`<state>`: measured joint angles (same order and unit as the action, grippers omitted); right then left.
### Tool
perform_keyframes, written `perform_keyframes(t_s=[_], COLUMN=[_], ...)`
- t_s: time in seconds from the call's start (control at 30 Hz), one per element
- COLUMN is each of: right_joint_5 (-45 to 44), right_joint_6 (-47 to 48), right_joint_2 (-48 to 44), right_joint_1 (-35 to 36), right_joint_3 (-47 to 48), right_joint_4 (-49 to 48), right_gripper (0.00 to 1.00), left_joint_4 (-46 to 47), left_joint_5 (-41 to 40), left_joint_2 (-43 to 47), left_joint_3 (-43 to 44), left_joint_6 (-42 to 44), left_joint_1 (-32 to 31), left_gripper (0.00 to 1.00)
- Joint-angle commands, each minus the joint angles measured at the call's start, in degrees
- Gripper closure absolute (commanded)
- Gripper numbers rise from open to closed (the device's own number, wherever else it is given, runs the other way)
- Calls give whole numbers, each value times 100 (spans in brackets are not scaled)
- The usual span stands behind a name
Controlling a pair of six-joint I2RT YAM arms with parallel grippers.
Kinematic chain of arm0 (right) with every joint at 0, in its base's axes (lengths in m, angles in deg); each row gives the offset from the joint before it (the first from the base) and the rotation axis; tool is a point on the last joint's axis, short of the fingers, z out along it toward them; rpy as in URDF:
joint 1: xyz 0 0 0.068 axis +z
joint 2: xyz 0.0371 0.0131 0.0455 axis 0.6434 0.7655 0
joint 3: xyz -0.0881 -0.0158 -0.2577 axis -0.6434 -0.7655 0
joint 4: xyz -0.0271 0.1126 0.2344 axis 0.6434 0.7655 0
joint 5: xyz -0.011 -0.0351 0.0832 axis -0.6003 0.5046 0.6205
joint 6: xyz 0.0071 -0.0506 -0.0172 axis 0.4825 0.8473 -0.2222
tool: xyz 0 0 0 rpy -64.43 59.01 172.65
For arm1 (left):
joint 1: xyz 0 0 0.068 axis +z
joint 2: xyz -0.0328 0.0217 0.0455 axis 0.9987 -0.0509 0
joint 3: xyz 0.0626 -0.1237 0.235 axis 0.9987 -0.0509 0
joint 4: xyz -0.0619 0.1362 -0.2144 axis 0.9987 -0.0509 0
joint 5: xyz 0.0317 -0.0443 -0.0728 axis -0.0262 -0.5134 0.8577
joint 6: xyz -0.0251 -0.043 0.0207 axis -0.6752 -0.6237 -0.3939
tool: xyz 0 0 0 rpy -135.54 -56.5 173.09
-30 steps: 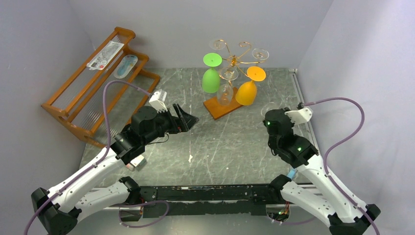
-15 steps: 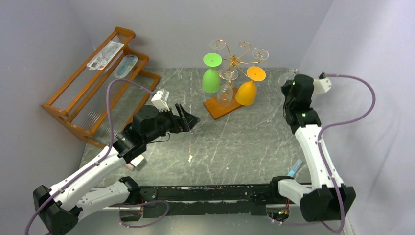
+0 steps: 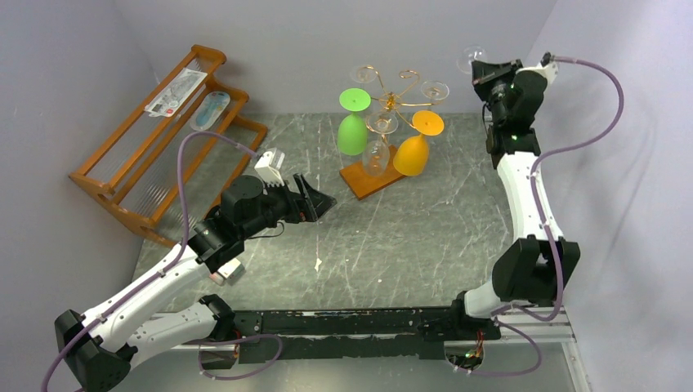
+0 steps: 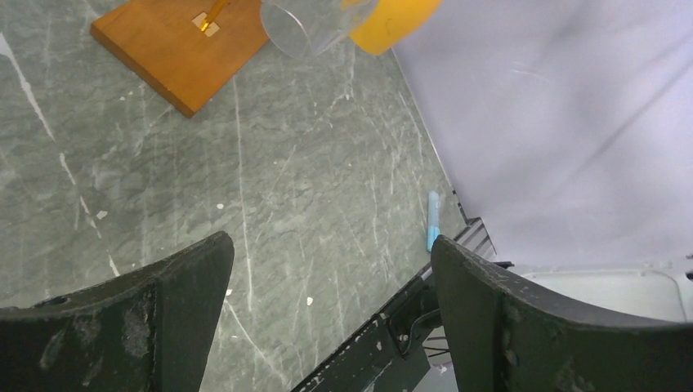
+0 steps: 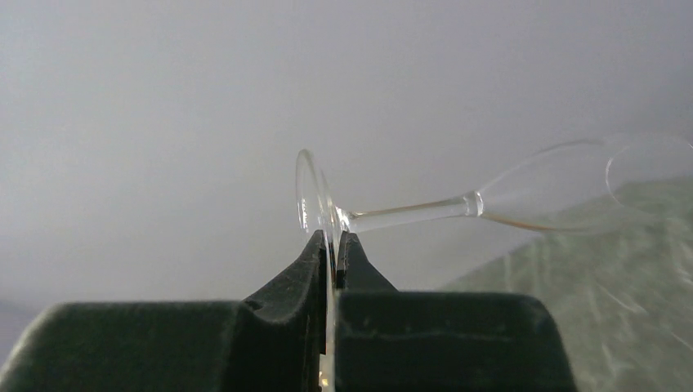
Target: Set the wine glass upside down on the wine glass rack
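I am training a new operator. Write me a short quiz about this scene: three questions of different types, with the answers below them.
1. True or false: the left pincer is shut on a glass.
2. Which part of the clear wine glass does the right pincer clamp? A: the bowl. B: the stem. C: the foot.
3. Beside the green glass on the wine glass rack hangs another coloured glass. What colour is it?

Key
1: false, it is open and holds nothing.
2: C.
3: orange, the orange glass.
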<state>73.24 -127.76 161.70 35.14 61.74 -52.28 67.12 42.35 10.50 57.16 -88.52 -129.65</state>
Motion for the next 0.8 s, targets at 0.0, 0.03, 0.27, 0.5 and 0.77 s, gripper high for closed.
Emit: perform_keyframes(t_s=[0.0, 0.03, 0.27, 0.5, 0.77], right_joint_5=[1155, 1328, 2074, 2071, 1806], right_joint_6=[-193, -259, -442, -314, -597], right_joint_2=[437, 556, 1533, 2291, 2553], right_joint_1=[-37, -32, 250, 923, 1418], right_joint_3=[645, 763, 1874, 2736, 2862], right_joint_4=[-755, -852, -815, -462, 67], right_gripper=[100, 100, 100, 100, 100], left_joint_4=[294, 302, 305, 195, 105], left_joint_5=[400, 443, 536, 478, 369], left_joint_2=[-10, -31, -69, -70, -34], left_joint_3=[105, 106, 75, 87, 79], left_joint_6=[103, 90, 2, -13, -13], left_joint_1=[33, 27, 28, 22, 27], left_gripper=[6, 6, 4, 3, 3])
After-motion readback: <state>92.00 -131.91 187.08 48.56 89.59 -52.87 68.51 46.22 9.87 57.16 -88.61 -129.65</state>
